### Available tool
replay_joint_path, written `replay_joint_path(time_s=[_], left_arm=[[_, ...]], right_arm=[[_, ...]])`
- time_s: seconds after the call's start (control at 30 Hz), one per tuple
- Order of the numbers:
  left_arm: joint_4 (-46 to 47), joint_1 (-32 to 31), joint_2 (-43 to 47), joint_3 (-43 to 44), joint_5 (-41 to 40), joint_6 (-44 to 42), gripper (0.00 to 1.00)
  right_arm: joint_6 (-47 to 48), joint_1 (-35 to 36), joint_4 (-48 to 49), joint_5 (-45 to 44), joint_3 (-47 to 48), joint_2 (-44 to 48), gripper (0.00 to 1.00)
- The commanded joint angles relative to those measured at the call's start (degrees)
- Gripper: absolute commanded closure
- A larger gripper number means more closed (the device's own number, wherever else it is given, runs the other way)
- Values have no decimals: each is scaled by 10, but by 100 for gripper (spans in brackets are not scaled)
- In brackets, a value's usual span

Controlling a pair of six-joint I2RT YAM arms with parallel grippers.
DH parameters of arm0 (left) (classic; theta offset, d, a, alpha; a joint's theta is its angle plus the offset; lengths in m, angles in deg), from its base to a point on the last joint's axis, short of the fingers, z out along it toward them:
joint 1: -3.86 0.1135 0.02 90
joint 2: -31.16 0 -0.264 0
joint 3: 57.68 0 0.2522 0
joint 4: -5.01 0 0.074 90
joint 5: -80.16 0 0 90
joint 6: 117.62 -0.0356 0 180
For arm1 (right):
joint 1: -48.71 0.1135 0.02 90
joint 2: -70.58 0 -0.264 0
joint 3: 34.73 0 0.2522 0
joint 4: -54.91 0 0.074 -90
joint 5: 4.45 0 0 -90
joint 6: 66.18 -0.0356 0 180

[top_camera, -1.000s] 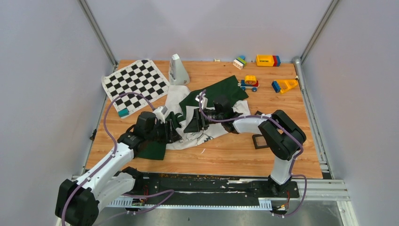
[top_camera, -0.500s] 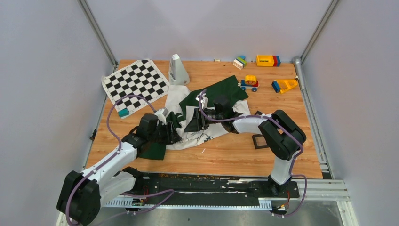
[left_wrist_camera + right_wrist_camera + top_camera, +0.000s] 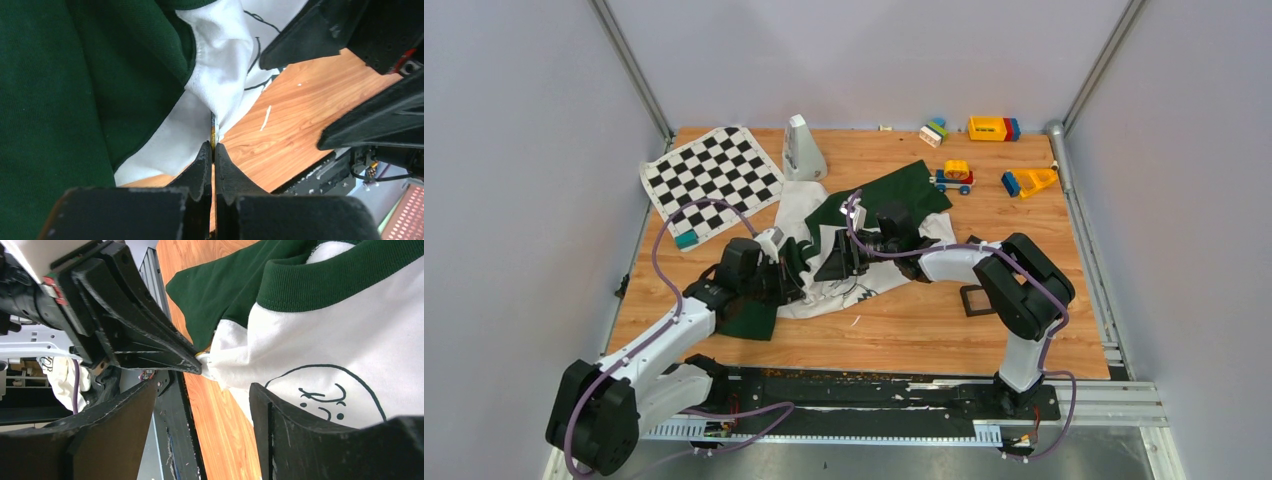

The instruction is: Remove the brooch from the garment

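Observation:
The garment, a white T-shirt with dark green sleeves, lies crumpled mid-table. In the left wrist view a fold of its white cloth is drawn into a peak, and the thin gold brooch sticks out of the tip. My left gripper is shut on the brooch. The right wrist view shows the left fingers pinching a gold glint, the brooch, at the cloth's point. My right gripper stands open just beside them, over the shirt's cartoon, holding nothing. Both grippers meet over the shirt.
A chequered mat with a teal block lies back left, beside a white cone-shaped object. Toy blocks, a toy car and a yellow-blue piece sit back right. A small black square tray lies by the right arm.
My left gripper has closed on the brooch and come down slightly. The right gripper's jaws have widened a little; the right arm has stayed put.

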Motion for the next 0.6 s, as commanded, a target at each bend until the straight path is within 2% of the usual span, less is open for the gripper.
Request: replay_joint_path(time_s=[0.0, 0.2, 0.57], left_arm=[[-23, 2, 19, 48, 57, -6, 100], [-15, 2, 37, 68, 112, 18, 100], [17, 31, 39, 62, 168, 34, 100]], right_arm=[[12, 5, 12, 5, 18, 5, 30], [20, 12, 31, 18, 11, 11, 32], [10, 12, 94, 60, -14, 18, 46]])
